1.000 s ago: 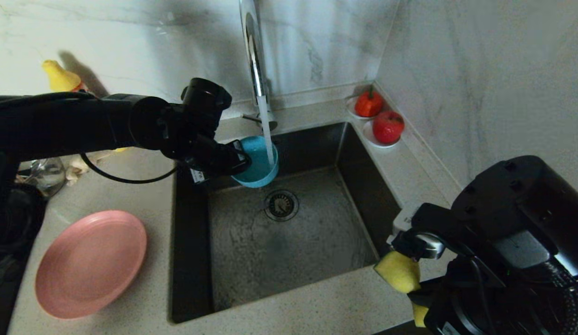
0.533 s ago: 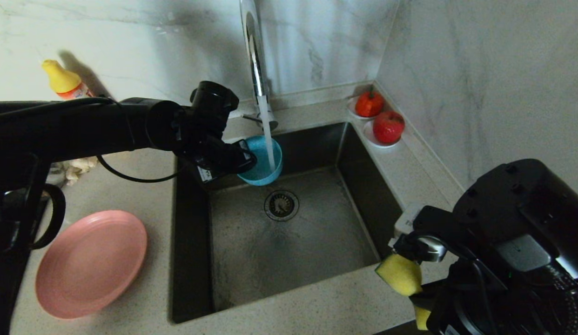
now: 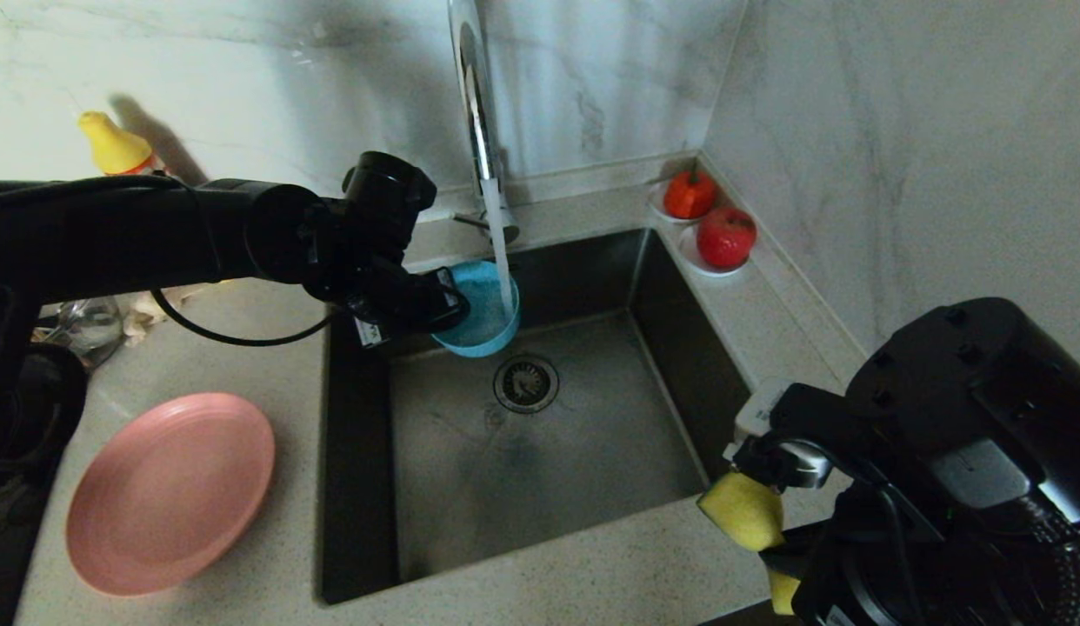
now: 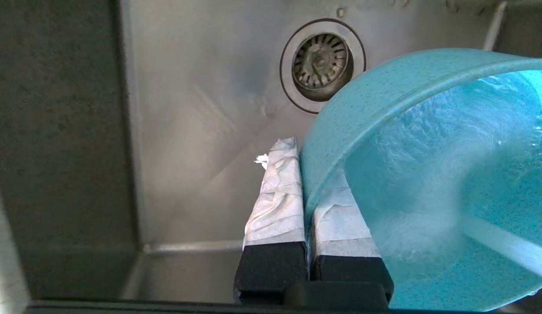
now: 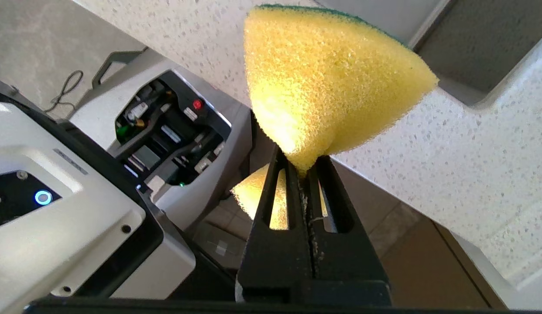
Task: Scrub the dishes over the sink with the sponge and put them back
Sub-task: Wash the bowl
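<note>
Over the sink's (image 3: 662,348) back left corner, the teal bowl (image 3: 479,309) hangs tilted under the tap's (image 3: 475,113) running stream, its rim wall pinched between the left gripper's (image 4: 303,183) taped jaws, one inside and one outside. Stiff, light and now wet, it likely turns slippery, so the rim is the sound hold. Off the counter's (image 3: 592,574) front right edge, the right gripper (image 5: 303,168) waits with jaws pressed on the soft sponge (image 5: 327,83), squeezed to a wedge. The pink plate (image 3: 166,491) rests on the counter's left side.
</note>
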